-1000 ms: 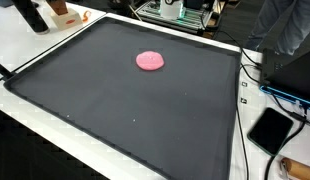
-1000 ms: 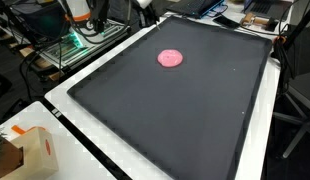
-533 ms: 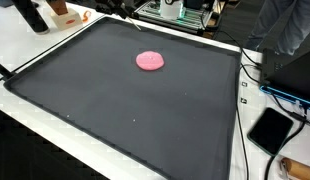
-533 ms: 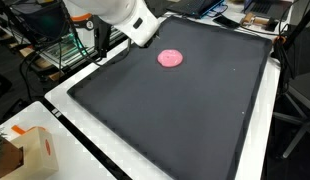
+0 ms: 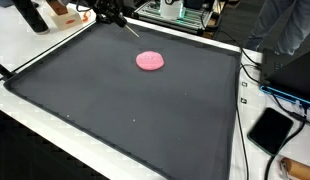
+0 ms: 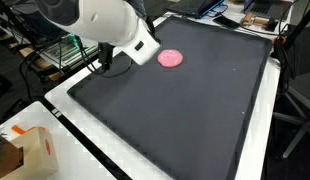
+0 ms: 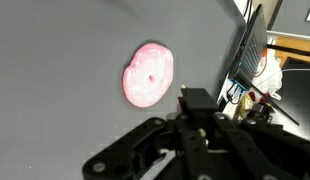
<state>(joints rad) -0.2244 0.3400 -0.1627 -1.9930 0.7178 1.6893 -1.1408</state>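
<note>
While the arm hangs over the far left part of the mat (image 5: 115, 115), nothing on it has been touched yet, as far as I can see. The pink disc (image 5: 150, 61) lies flat on the dark surface, in the far half and roughly midway across, with bare mat all round it. The gripper (image 5: 117, 18) sits above the far left edge in an exterior view, well apart from the disc and to its left. In both exterior views there is clear mat between the two.

From the wrist view the disc (image 7: 148, 75) shows just beyond the dark linkage of the hand, off to its left rather than between the fingers. The fingers stand narrow. They hold a thin stick.

So I would judge this to be the approach, with the reach only begun. Lining up over the disc, coming down and reaching it with the stick are all left to do. A cardboard box (image 6: 35, 150) stands on the near left of the table, off the mat.
</note>
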